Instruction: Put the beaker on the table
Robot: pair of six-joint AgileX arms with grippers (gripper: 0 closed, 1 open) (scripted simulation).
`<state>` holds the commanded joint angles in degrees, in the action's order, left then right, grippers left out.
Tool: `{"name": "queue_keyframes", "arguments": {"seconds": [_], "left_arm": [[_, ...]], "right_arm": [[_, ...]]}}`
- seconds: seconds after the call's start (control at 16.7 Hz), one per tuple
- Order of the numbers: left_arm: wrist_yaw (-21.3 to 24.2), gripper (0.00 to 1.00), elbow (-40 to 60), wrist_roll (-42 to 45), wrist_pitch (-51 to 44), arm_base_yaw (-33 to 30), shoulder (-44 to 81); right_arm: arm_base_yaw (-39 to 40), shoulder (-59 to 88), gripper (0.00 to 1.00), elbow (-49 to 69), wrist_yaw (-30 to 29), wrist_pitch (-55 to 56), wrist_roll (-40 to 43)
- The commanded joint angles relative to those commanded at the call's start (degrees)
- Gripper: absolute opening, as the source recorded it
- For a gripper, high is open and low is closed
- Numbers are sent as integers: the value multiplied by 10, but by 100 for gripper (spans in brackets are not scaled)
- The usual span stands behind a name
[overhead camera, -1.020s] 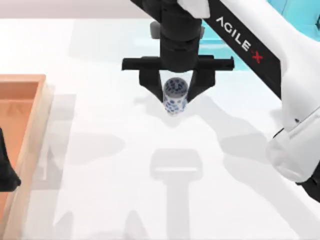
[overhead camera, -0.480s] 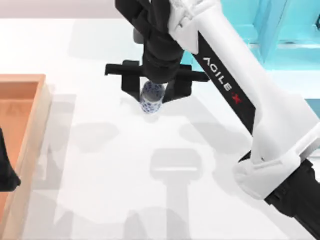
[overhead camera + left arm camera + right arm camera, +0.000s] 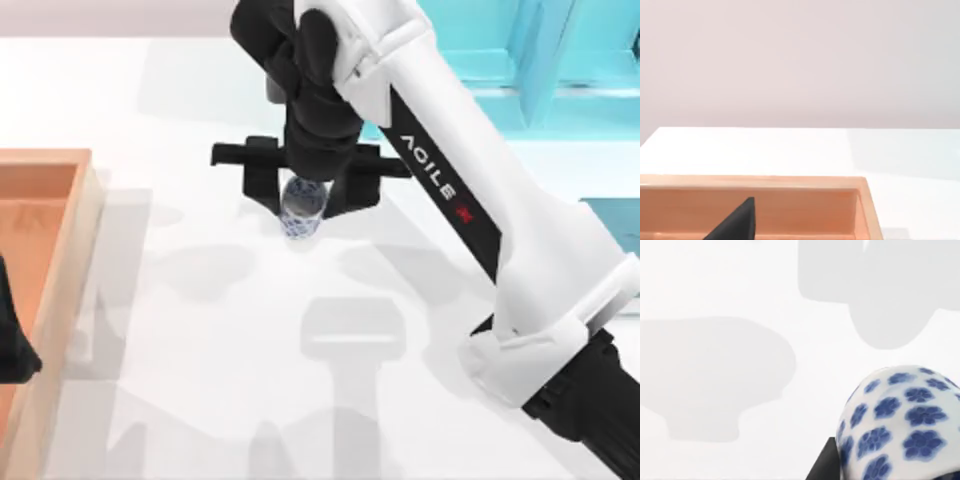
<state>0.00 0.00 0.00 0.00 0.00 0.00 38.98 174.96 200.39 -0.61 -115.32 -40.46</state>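
While the left arm sits parked at the table's left edge, its dark gripper [image 3: 12, 345] over the orange-brown wooden tray [image 3: 60, 200] with fingers I cannot make out as open or closed, the work is further right. At centre the right gripper [image 3: 303, 200] hangs above the white table [image 3: 200, 400], its two black fingers clamped on the beaker [image 3: 302, 208], a small white cup with blue flowers. From the right wrist view the beaker [image 3: 895, 420] seems to be clear of the surface, though that is hard to judge. At far right stands a light blue shelf unit [image 3: 560, 60]. The step in hand looks like the lowering; next the arm should descend gently, then release.
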Motion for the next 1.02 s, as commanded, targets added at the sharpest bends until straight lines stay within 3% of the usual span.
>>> {"name": "queue_keyframes", "arguments": {"seconds": [0.06, 0.84, 1.02], "left_arm": [[0, 100, 0, 0, 0, 0, 0], [0, 100, 0, 0, 0, 0, 0], [0, 100, 0, 0, 0, 0, 0]], "right_arm": [[0, 0, 0, 0, 0, 0, 0], [0, 0, 98, 0, 0, 0, 0], [0, 0, 100, 0, 0, 0, 0]]}}
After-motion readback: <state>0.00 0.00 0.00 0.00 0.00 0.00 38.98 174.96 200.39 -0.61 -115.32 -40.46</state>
